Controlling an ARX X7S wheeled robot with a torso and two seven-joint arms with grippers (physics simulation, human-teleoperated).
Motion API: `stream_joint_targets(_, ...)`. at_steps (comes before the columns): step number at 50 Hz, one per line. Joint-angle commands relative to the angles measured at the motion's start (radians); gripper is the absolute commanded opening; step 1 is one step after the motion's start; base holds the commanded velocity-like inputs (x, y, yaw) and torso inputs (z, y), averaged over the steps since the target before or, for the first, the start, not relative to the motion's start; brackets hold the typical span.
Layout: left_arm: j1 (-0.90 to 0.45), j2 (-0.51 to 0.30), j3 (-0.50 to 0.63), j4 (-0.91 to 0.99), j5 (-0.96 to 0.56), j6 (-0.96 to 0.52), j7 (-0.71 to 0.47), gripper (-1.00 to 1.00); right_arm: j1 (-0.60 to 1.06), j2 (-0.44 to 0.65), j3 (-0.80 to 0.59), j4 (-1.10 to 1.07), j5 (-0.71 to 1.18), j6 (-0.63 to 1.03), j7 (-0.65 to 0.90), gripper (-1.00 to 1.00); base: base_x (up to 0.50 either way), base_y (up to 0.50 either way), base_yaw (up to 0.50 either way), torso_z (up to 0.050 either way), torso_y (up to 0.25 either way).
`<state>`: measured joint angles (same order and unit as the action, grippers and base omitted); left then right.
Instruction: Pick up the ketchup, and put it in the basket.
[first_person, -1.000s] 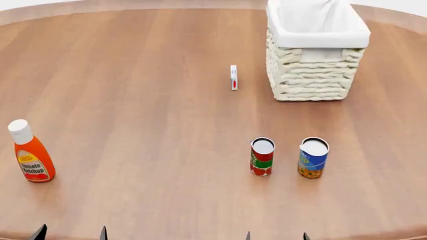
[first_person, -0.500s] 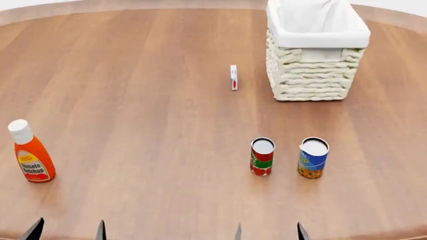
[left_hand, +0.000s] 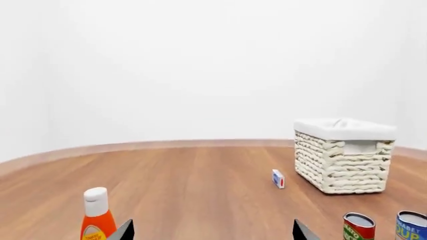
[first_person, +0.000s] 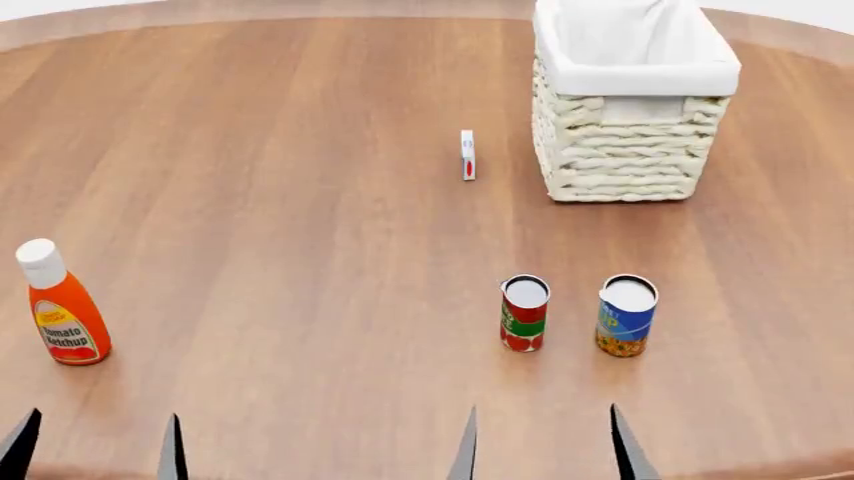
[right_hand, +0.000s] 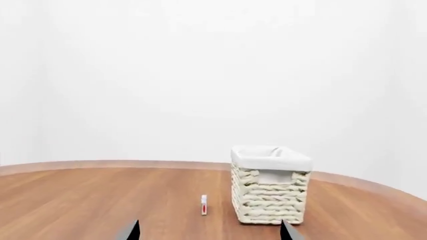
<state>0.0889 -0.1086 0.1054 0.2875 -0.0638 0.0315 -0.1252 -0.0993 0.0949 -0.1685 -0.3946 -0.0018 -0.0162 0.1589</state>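
Head view: nothing done yet. The ketchup (first_person: 60, 314) stands upright on the table (first_person: 267, 150), far from the basket (first_person: 630, 110), out toward the table's left edge and nearer the robot. Nobody's touching it. L gripper (first_person: 96, 448) shows only as two dark fingertips at the frame's lower edge, spread apart w/ nothing between them; it sits nearer the robot than the ketchup, apart from it. R gripper (first_person: 545, 445) likewise: two tips spread, empty, on the robot's side of the red-green can (first_person: 523, 313) and blue can (first_person: 626, 315). Both cans stand between the basket and the robot. A small white box (first_person: 467, 154) stands just left of the basket. So pick, carry and drop are all left, by my read; the L arm looks the obvious one for it.

L wrist view: ketchup (left_hand: 97, 217) is cut off at the frame edge, only cap and shoulders show, label barely readable. Gripper (left_hand: 212, 231) tips wide apart, empty; the bottle lies off toward one tip, not between them. Basket (left_hand: 345, 155) in full view across the table, box (left_hand: 278, 178) beside it, cans (left_hand: 383, 227) partly cropped.

R wrist view: no ketchup here at all. Gripper (right_hand: 209, 231) tips spread, empty. Basket (right_hand: 270, 184) and box (right_hand: 204, 205) ahead.

Hidden: arms and gripper bodies out of frame in every view; the basket's inside is only partly seen from the head, liner only.
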Motion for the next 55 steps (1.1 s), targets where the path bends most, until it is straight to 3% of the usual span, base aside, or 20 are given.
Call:
stream_joint_targets(1, 0.015, 0.003, -0.009, 0.021, 0.002, 0.021, 0.005, 1.0, -0.007, -0.006, 0.014, -0.04, -0.023, -0.015, 0.022, 1.0, 0.0, 0.0, 0.0, 0.0, 0.0)
stream_joint_targets(7, 0.013, -0.005, 0.006, 0.017, 0.009, 0.03, -0.003, 1.0, -0.01, 0.007, 0.007, -0.036, 0.004, -0.043, 0.018, 1.0, 0.1, 0.0, 0.0, 0.0, 0.0)
stream_joint_targets(55, 0.021, -0.051, 0.041, 0.025, -0.019, 0.064, -0.059, 1.0, 0.002, 0.06, -0.035, -0.025, 0.029, -0.032, 0.078, 1.0, 0.5, 0.0, 0.0, 0.0, 0.0)
